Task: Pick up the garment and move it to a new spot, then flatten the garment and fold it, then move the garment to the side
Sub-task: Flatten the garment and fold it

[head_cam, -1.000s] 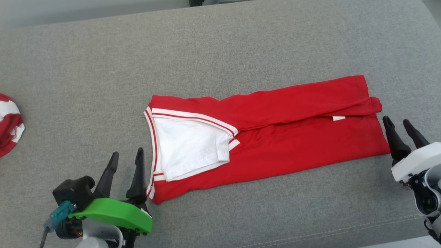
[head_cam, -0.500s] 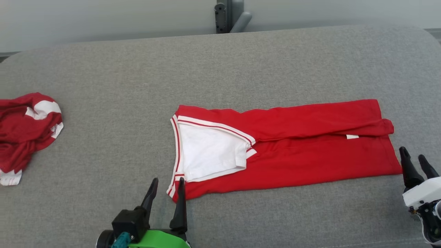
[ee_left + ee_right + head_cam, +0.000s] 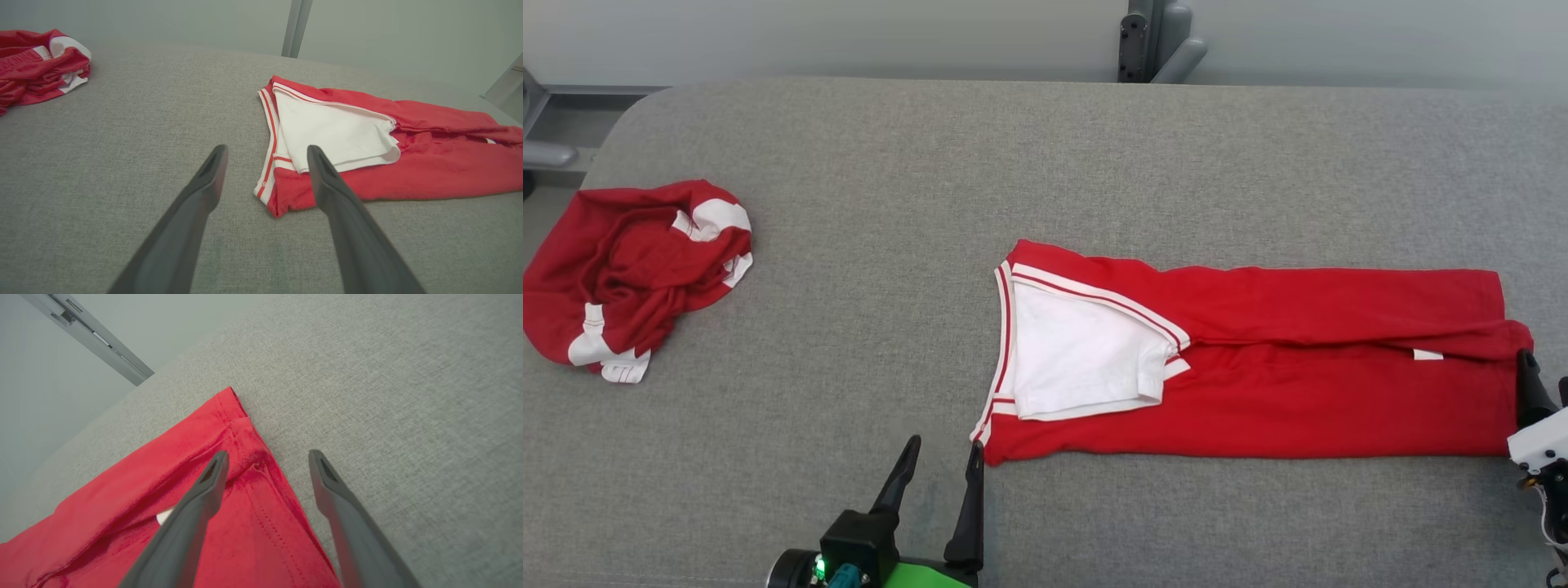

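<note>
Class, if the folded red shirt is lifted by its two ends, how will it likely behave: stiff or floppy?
Probably floppy: the folded red shirt lies thin and flat with soft creases. Its loose white sleeve would likely slip open. Pushed, it may bunch on the grey woven surface.

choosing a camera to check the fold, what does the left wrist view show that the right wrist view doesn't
Left wrist view: the crumpled red-and-white cloth heap far off, a white fabric sleeve folded inward, and the open left claw. Right wrist view: the stitched red hem edge, running between the fingers of the open right claw. Shared: the long folded red fabric garment on the grey woven fabric surface.
</note>
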